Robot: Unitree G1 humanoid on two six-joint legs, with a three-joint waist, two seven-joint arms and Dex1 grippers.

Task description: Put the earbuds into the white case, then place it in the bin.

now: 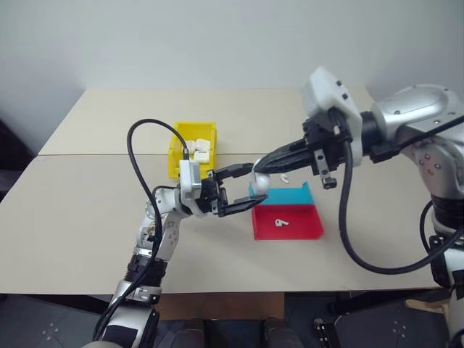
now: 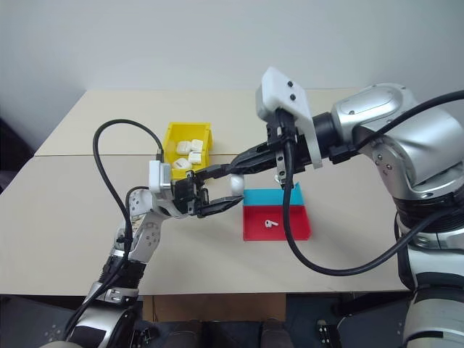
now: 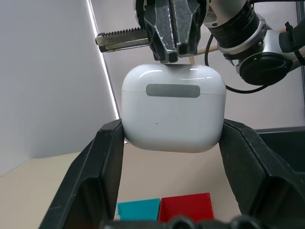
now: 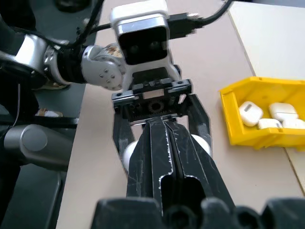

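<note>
Holding the white case (image 3: 173, 108) up off the tabletop (image 1: 80, 210): left gripper (image 1: 238, 191) is clamped on its two sides, lid looks closed, hinge plate facing the left wrist camera. Right gripper (image 1: 264, 164) has its fingers pressed together, tips sitting right at the lid end of the case, pointing down-left at it from the opposite side. One earbud (image 1: 280, 222) lies in the red tray (image 1: 304, 230) below and to the right of the case; another white piece (image 1: 285, 177) sits by the blue tray (image 1: 299, 195), can't tell for sure it's the second bud. Yellow bin (image 1: 177, 151) with several white cases (image 1: 199, 149) inside is behind and to the left of the held case, on the left arm's side. My read: lid needs prying open with those closed tips before either bud goes in, right arm is the nearer one to the trays
</note>
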